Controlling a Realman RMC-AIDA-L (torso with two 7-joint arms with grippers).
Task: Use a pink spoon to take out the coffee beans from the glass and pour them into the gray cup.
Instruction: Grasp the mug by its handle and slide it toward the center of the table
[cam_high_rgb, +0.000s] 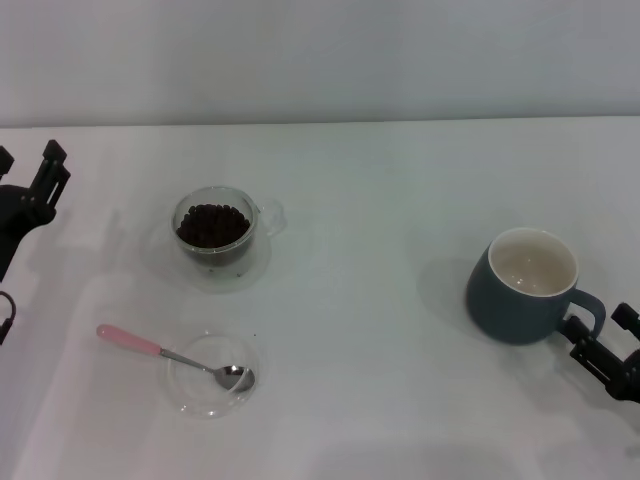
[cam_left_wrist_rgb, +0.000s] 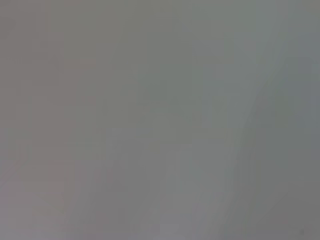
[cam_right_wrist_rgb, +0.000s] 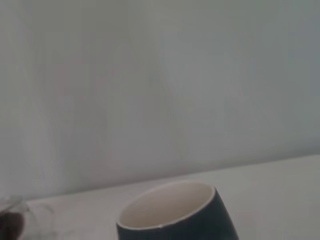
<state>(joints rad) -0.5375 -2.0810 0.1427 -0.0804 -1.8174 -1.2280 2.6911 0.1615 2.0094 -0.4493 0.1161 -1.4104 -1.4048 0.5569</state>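
Pink spoon (cam_high_rgb: 170, 354) only in head view, gray cup (cam_right_wrist_rgb: 175, 212) in right wrist view

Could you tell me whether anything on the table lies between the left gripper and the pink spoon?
Nothing visible does. The left gripper sits at the table's left edge, and only bare table separates it from the pink spoon, whose bowl rests in a clear dish.
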